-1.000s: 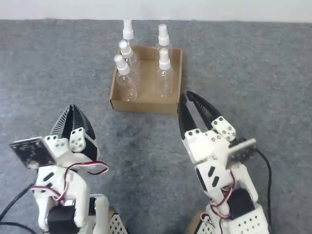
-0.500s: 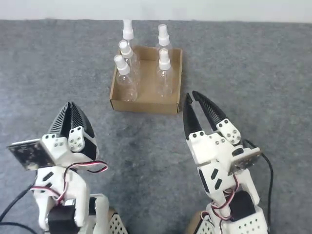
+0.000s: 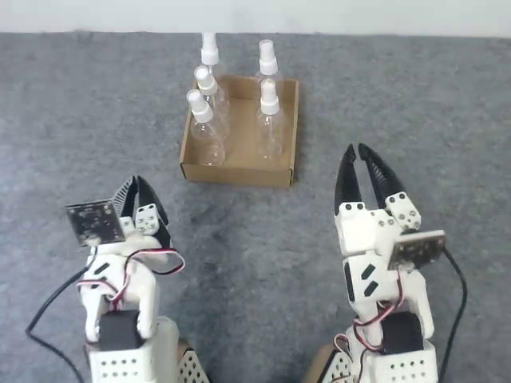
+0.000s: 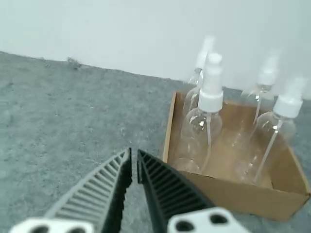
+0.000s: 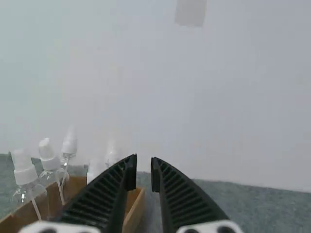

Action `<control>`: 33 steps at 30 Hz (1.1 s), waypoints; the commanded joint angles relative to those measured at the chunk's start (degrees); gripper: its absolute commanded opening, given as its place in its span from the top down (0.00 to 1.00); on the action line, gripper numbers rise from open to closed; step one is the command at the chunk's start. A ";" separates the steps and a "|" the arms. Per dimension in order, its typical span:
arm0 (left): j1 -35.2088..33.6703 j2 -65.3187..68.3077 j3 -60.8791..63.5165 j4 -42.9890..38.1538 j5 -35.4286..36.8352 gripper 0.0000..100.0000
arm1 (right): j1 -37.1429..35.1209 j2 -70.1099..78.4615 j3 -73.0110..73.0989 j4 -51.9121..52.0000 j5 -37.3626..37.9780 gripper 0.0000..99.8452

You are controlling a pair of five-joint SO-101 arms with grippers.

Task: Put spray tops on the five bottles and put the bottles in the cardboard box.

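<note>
A grey, carpet-like table surface is seen backed by a plain white wall, which rises just beyond the open-topped cardboard box. Five clear bottles are stood upright inside the box, each fitted with a white spray top. Three are lined along the box wall on the left arm's side and two along the wall on the right arm's side. The left gripper is held on the near side of the box, off its left front corner and well apart from it. Its ribbed black fingers are drawn together with only a slit between them, and nothing is clasped. The right gripper is poised near the box's right front corner, clear of the cardboard. Its fingers are likewise brought nearly together, and nothing is held. Both grippers are pointed toward the box's end of the table.
</note>
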 commanded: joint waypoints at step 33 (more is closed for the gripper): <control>-0.18 -1.05 6.02 8.00 -0.70 0.99 | 1.01 -0.84 10.81 33.10 0.44 0.99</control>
